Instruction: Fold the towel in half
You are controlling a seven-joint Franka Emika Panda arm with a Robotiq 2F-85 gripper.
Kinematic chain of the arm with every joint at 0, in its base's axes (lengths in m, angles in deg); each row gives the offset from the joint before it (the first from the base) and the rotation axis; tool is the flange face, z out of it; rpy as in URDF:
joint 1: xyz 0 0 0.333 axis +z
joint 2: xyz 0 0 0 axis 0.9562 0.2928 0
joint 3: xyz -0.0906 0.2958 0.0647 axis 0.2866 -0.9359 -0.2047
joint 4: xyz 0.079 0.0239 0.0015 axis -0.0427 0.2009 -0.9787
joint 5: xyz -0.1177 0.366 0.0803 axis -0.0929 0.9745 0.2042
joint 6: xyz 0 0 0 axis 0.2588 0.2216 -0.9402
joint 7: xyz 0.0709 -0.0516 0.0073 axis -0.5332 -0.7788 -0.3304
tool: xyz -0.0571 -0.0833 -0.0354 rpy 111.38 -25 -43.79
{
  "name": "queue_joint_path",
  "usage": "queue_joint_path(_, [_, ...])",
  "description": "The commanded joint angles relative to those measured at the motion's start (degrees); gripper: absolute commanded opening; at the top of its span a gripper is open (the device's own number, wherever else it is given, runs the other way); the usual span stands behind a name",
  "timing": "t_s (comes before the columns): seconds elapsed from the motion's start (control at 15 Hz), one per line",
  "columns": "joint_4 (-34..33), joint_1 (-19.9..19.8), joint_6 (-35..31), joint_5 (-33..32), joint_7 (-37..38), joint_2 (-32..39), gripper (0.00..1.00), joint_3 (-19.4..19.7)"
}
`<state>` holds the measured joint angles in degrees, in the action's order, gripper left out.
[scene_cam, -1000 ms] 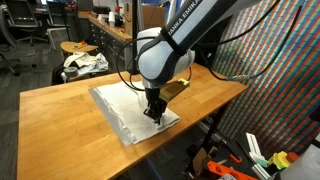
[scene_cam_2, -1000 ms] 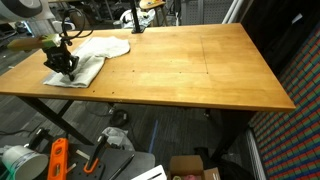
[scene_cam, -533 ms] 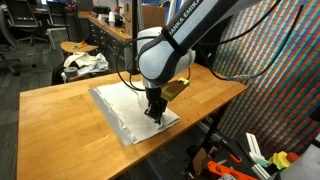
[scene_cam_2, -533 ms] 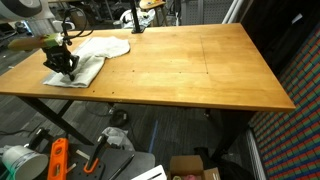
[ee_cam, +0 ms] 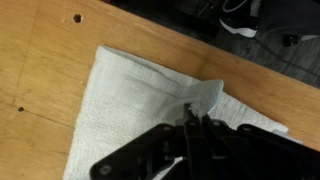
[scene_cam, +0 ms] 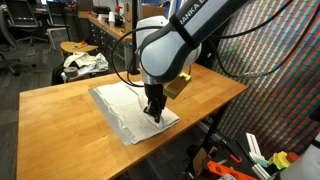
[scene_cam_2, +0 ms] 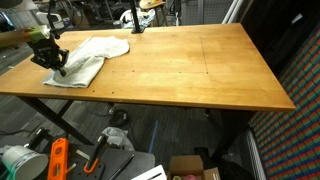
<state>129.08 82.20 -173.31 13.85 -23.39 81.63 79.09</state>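
A white towel lies flat on the wooden table near its edge. It also shows in an exterior view and in the wrist view. My gripper is shut on the middle of the towel's near edge and has pulled it up a little off the table. In the wrist view the fingers pinch a raised fold of the cloth. In an exterior view the gripper stands over the towel's end at the table's corner.
A stool with crumpled cloth stands behind the table. Orange tools and boxes lie below. A patterned screen stands beside the table. Bare wood stretches away from the towel.
The gripper has lifted slightly with a fold of the towel pinched in it, and the arm has shifted upward.
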Motion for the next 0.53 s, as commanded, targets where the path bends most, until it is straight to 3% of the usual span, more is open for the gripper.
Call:
queue_joint_path(0.0, [2.78,1.43,-0.77,0.96,0.27,-5.94,0.05,-1.35])
queue_joint_path(0.47, [3.15,4.07,-6.23,0.42,5.85,-7.38,0.05,-4.20])
